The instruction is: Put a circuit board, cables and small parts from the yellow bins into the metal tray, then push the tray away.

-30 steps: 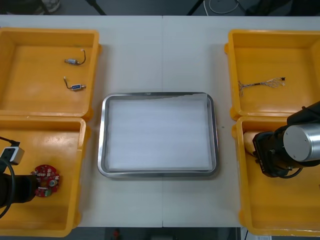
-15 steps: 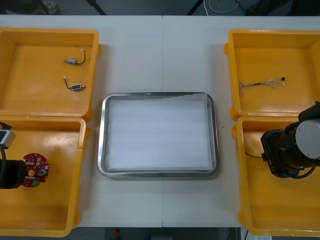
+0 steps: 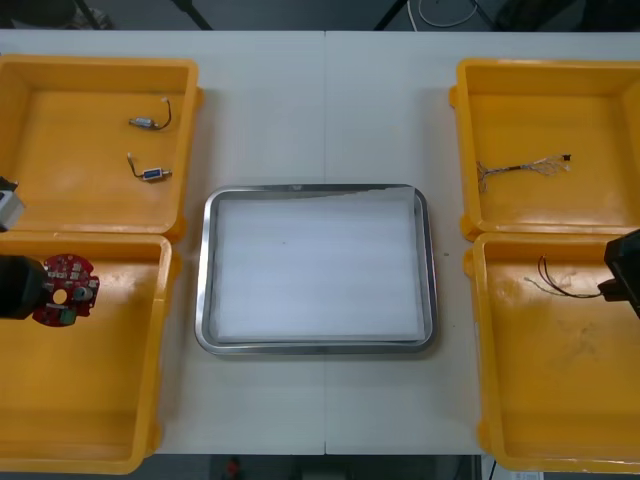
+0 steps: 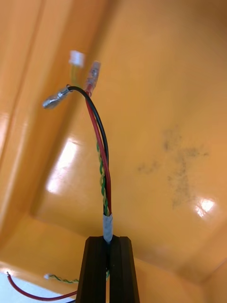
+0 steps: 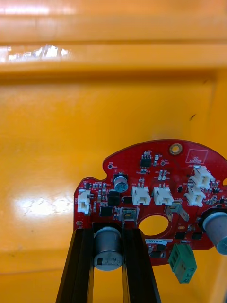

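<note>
The left hand point(image 5: 108, 239) is clamped on the edge of the round red circuit board point(image 5: 156, 199). Its black fingers point(image 5: 82, 265) stand apart on either side of a small silver cylinder mounted on the board. From the front, the left hand point(image 3: 18, 288) sits at the counter's left edge and holds the circuit board point(image 3: 65, 290) over the near left yellow bin point(image 3: 100, 400), close to that bin's far wall.

The right hand point(image 4: 109, 241) is pinched narrow on the red, black and yellow cable point(image 4: 101, 165), gripping it at a pale taped band. The strands rise from the fingers and end in small connectors. From the front, the right hand point(image 3: 625, 272) is at the counter's right edge, and the cable point(image 3: 555, 282) trails from it over the near right yellow bin point(image 3: 560, 400).

The metal tray point(image 3: 318, 188), white inside, lies between the bins in the middle of the counter point(image 3: 325, 100). Two small metal parts point(image 3: 146, 122) with short black leads lie in the far left yellow bin point(image 3: 60, 190). A pale twisted cable point(image 3: 525, 166) lies in the far right yellow bin point(image 3: 540, 100).
</note>
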